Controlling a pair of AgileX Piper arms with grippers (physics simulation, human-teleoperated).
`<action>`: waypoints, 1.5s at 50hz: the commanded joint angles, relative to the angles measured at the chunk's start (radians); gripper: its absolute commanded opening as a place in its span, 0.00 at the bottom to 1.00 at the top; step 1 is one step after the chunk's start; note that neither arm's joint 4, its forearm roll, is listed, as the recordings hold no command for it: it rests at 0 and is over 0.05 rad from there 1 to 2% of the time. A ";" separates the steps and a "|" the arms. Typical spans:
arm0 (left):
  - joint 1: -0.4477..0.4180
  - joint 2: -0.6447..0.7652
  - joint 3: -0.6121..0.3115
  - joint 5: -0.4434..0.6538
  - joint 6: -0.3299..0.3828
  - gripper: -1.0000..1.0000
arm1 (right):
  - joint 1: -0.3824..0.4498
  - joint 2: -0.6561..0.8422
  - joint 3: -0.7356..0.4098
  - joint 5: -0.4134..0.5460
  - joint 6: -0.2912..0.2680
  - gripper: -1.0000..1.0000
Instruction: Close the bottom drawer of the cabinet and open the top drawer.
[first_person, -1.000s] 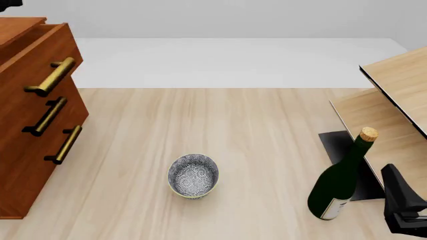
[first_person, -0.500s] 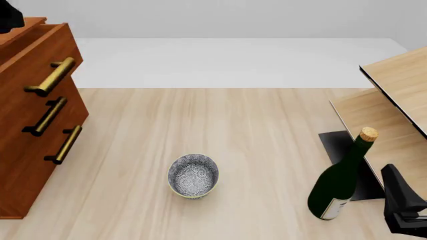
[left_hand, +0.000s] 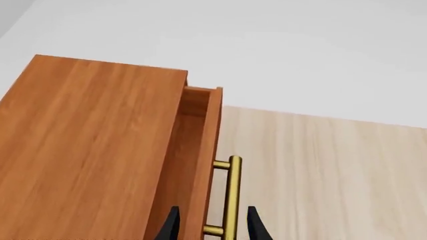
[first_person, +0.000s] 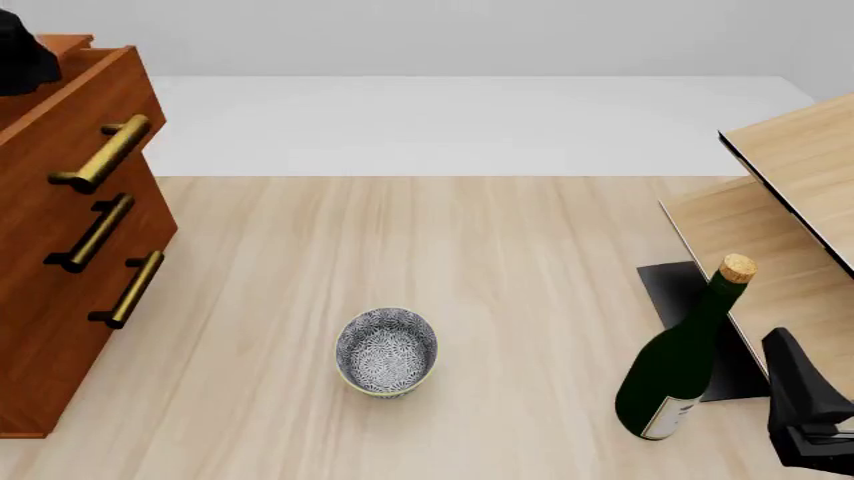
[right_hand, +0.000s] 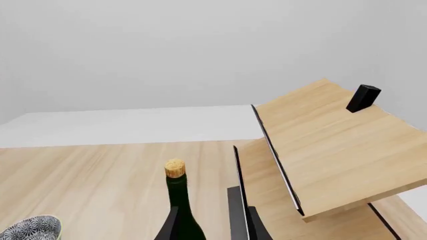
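Cabinet: we see the cabinet at the table's left edge, reddish-brown wood, three stacked brass-handled fronts.
Top drawer: the top drawer juts out past the others; its brass bar handle runs between our left fingertips.
Bottom drawer: the bottom drawer sits flush.
Left gripper: our left gripper is parted, above the handle, not touching it.
Bowl: a patterned bowl mid-table.
Bottle: a corked green bottle stands right.
Right gripper: our right gripper is parted, holding nothing.
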 joint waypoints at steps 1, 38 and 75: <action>0.008 -0.001 0.029 -0.016 -0.014 1.00 | 0.000 0.000 0.000 0.000 -0.001 1.00; 0.028 -0.021 0.106 -0.051 -0.051 1.00 | 0.000 0.000 -0.001 0.000 -0.002 1.00; 0.040 -0.030 0.189 -0.089 -0.083 1.00 | 0.000 0.000 0.000 -0.001 -0.002 1.00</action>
